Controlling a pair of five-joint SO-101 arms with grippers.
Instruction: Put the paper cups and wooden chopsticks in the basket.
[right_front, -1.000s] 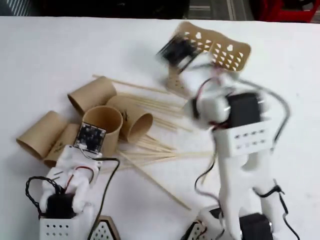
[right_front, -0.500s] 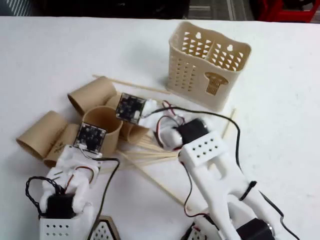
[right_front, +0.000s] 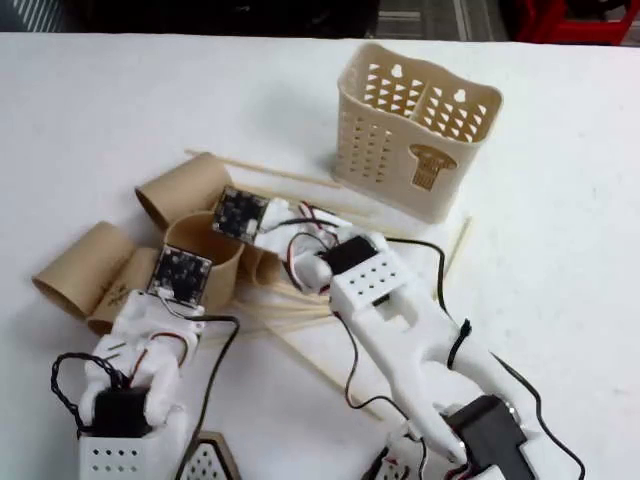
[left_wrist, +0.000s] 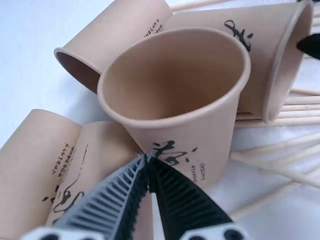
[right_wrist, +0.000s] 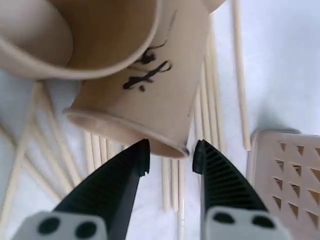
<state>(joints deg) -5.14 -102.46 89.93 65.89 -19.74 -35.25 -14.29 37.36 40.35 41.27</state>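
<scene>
Several brown paper cups lie bunched at the table's left. One cup (right_front: 206, 238) (left_wrist: 175, 85) stands upright, and my left gripper (left_wrist: 146, 161) is shut with its tips against the cup's lower wall. Just right of it lies a cup (right_front: 275, 255) (right_wrist: 145, 85) on its side over a fan of wooden chopsticks (right_front: 300, 312) (right_wrist: 210, 110). My right gripper (right_wrist: 171, 152) is open, its fingertips at that cup's rim, one on each side. The cream basket (right_front: 415, 130) (right_wrist: 290, 165) stands upright at the back right.
Another cup (right_front: 185, 185) lies behind the upright one, and two more (right_front: 75, 265) lie at the far left. Single chopsticks rest behind the cups (right_front: 260, 168) and by the basket (right_front: 458, 243). The right arm stretches across the table's middle.
The right arm has swung from beside the basket leftward and down to the lying cup. The left arm and the cups have stayed put.
</scene>
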